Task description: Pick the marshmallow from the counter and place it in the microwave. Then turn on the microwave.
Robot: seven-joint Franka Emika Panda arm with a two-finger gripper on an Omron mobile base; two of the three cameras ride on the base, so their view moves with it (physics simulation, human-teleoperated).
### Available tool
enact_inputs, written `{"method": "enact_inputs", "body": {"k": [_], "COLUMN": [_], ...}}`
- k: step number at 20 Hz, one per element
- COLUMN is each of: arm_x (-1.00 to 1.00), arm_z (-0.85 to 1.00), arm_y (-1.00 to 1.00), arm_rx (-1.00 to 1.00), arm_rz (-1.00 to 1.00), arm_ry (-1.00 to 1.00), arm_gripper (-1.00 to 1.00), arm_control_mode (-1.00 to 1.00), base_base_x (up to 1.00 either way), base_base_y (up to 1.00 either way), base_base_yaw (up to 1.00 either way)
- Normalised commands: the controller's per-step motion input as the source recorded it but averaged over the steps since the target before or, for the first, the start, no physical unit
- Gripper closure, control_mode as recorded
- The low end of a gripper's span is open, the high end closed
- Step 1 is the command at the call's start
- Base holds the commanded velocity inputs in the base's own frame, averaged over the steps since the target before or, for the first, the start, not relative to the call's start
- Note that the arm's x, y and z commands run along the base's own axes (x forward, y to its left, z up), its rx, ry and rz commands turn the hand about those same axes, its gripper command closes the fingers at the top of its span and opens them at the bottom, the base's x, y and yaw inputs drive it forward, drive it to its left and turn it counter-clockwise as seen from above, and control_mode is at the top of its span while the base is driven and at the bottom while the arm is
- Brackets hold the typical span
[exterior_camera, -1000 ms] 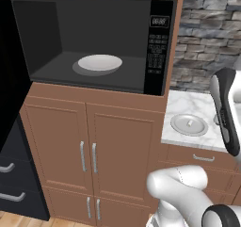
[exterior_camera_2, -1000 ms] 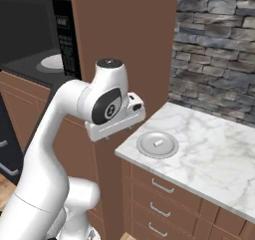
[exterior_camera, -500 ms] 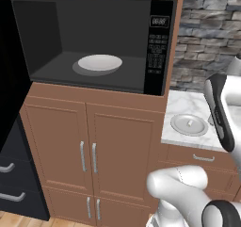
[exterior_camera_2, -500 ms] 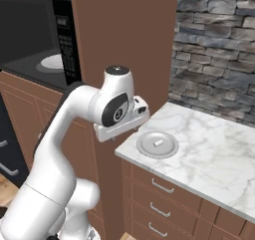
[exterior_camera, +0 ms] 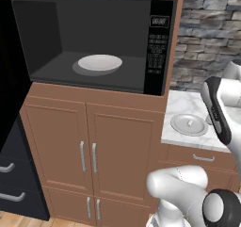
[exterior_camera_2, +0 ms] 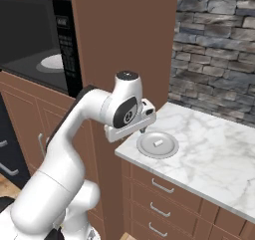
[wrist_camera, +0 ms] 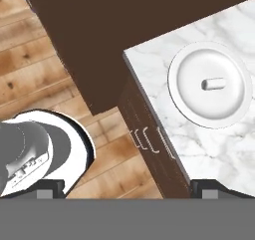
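Standing here and reading across from the left, the microwave [exterior_camera: 99,42] is sitting open in the brown cabinetry, its dark cavity holding a round white plate [exterior_camera: 100,62] in the middle of the floor. The keypad [exterior_camera: 156,56] is running down the microwave's right edge, under the small display.

To the right of the microwave and lower down, the counter [exterior_camera_2: 219,159] is stretching off along the stone wall [exterior_camera_2: 219,50]. A shallow grey dish [exterior_camera_2: 158,145] is resting on the counter's near corner, the corner closest to the microwave, and the marshmallow [exterior_camera_2: 158,143] is lying in the middle of that dish, on its side.

The gripper [exterior_camera_2: 142,131] is hanging high off the counter's front edge, short of the dish, touching nothing. Its fingers are standing spread as wide as they go, with nothing between them. In the hand view the marshmallow [wrist_camera: 213,84] is lying up and right of centre, so the hand looks not yet lined up over it.

The marshmallow looks very light and squashy, and probably a little springy. I would take it across its short width, at the middle of its length, and close gently: a hard squeeze might crush it or pop it out sideways. The dish's rim is leaving little room, so a straight descent seems wise.
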Motion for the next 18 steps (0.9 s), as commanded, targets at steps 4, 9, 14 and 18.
{"method": "enact_inputs", "body": {"k": [4, 9, 14, 18], "arm_x": [0.28, 0.29, 0.25, 0.16], "arm_z": [-0.16, -0.2, -0.24, -0.28], "arm_y": [-0.04, -0.02, -0.09, -0.16], "arm_rx": [0.0, 0.0, 0.0, 0.0], "arm_rz": [0.0, 0.0, 0.0, 0.02], "arm_ry": [0.03, 0.01, 0.0, 0.0], "arm_gripper": [-1.0, -1.0, -1.0, -1.0], "arm_control_mode": [-1.0, -1.0, -1.0, -1.0], "base_base_x": [0.0, 0.0, 0.0, 0.0], "base_base_y": [0.0, 0.0, 0.0, 0.0], "base_base_yaw": [0.0, 0.0, 0.0, 0.0]}}
